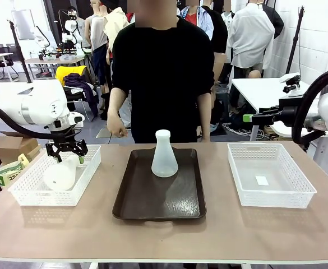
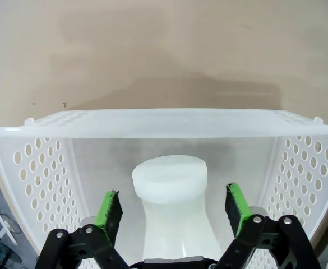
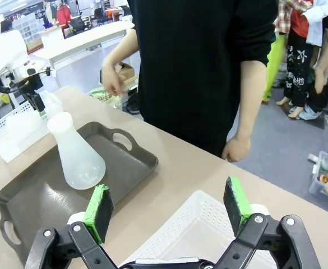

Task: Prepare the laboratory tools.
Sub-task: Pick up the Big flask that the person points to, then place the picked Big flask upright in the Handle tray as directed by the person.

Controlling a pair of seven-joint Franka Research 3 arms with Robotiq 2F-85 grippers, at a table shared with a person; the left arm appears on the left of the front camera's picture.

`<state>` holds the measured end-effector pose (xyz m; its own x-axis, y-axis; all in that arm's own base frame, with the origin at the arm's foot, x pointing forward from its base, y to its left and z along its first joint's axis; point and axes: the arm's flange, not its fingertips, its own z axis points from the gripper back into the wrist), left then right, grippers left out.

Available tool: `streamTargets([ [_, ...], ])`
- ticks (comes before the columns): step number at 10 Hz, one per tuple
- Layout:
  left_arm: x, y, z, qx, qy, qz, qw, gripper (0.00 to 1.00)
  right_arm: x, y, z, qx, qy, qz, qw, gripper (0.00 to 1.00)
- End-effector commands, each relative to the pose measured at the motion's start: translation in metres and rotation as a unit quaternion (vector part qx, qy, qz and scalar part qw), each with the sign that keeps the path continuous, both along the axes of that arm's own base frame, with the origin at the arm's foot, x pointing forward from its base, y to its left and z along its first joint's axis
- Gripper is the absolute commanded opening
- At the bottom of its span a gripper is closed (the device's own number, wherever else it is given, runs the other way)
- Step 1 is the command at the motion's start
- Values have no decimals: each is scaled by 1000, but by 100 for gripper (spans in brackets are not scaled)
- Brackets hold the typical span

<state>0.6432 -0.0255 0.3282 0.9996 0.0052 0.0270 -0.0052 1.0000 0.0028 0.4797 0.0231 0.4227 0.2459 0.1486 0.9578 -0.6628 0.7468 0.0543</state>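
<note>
The left fingers (image 2: 110, 212) stood wide apart astride the neck of a frosted white conical flask (image 2: 170, 185) in the white mesh basket (image 2: 169, 122), not touching it. Its twin flask (image 1: 164, 156) stood upright on the dark brown tray (image 1: 152, 208). The right fingers (image 3: 100, 208) hung open and empty. Pickup seemed in hand; the next move called for closing squarely on the neck.

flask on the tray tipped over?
No, the flask stands upright on its wide base on the tray, neck pointing up.
</note>
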Motion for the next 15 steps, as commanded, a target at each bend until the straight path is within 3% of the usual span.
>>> streamTargets([
  [1,4,-3,-3,-3,-10,18,1000,67,0,0,0,-2,6,1,1000,100],
  [4,1,-6,-3,1,-17,18,1000,10,0,0,0,-2,6,1,1000,100],
  [5,0,-5,-3,2,-18,20,1000,0,0,0,0,-2,6,1,1000,100],
  [7,-3,-5,-3,7,-16,28,999,0,0,0,0,-2,6,1,1000,100],
  [8,-3,-6,-8,16,31,17,999,0,0,0,0,-2,6,1,1000,100],
  [9,2,-3,-2,-1,-8,6,1000,0,0,0,0,-2,6,1,1000,100],
  [15,2,-3,-2,-1,-8,6,1000,0,0,0,0,-2,6,1,1000,100],
])
